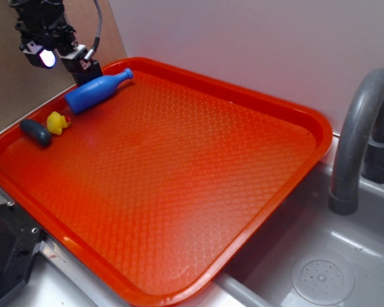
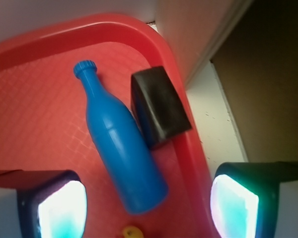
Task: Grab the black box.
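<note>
Wrist view: box (image 2: 159, 106) upper centre, touching bottle (image 2: 120, 148); gripper (image 2: 149, 208) spread wide, nothing between its pads.

black box (image 1: 89, 67) beside blue bottle (image 1: 96, 91), yellow duck (image 2: 131, 232) cut off

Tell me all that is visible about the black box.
The black box is a small matte block with rounded edges, apparently soft-surfaced. It sits at the tray's corner, leaning partly on the raised red rim, close beside the lying blue bottle; contact is unclear. The gripper hangs open above it, not touching.
</note>
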`<act>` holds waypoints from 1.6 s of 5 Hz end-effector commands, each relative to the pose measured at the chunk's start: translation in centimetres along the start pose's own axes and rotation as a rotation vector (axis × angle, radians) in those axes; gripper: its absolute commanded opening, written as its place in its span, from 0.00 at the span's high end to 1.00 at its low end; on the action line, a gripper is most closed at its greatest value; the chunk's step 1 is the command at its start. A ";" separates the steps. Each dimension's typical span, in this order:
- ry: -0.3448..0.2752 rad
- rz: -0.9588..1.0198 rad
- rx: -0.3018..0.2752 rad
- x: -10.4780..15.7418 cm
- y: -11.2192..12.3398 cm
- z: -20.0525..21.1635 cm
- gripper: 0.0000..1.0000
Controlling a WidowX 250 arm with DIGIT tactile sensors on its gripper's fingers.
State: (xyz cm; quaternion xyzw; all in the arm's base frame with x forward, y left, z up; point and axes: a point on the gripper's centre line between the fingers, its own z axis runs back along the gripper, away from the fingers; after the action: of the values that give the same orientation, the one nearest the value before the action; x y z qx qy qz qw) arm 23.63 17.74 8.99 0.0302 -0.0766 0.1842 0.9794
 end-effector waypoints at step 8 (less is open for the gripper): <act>-0.104 -0.052 0.125 3.4 2.8 0.7 0.00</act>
State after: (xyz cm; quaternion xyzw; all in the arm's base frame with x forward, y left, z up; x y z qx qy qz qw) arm 25.40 19.76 7.02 0.0753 -0.0717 0.1521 0.9829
